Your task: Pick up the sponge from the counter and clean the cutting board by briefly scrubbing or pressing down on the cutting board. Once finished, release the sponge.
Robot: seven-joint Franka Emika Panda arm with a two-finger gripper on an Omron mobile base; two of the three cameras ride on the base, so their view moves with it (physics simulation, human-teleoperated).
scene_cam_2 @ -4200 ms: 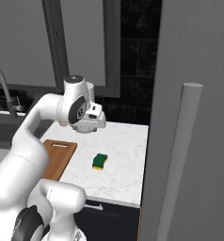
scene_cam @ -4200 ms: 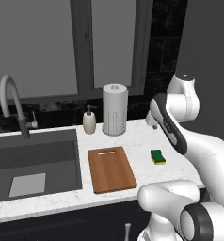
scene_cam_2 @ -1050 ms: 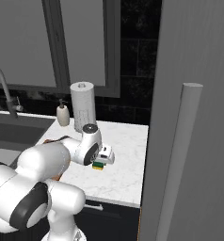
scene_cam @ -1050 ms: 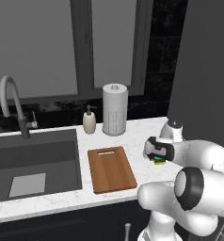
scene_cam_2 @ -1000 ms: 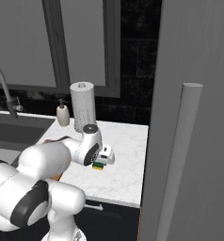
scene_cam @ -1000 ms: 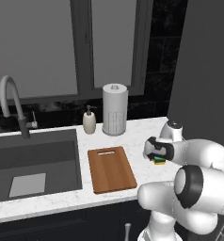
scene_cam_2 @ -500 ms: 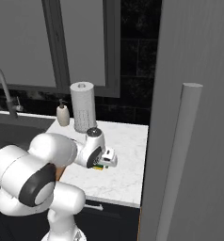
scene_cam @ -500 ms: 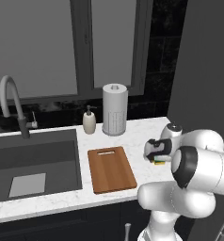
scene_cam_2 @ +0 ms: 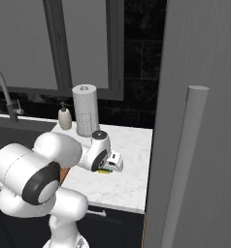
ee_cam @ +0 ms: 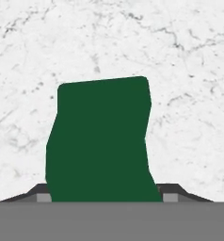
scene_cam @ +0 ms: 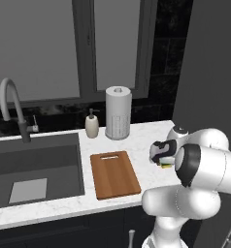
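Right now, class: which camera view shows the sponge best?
The hand view: the sponge shows most of its green top against the counter. In both base views the claw hides all but a yellow-green sliver.

sponge (ee_cam: 100,141): one, a dark green top over a yellow body
cutting board (scene_cam: 114,173): one, brown wood with a slot at its far short end
counter (scene_cam_2: 132,180): one white marbled worktop
sink basin (scene_cam: 37,164): one, dark grey and recessed
pale grey flat rectangle (scene_cam: 28,190): one, lying in the basin
faucet (scene_cam: 13,109): one, curved
paper towel roll (scene_cam: 118,113): one, upright
soap bottle (scene_cam: 92,124): one, small with a pump
gripper (scene_cam: 162,158): one, two fingers
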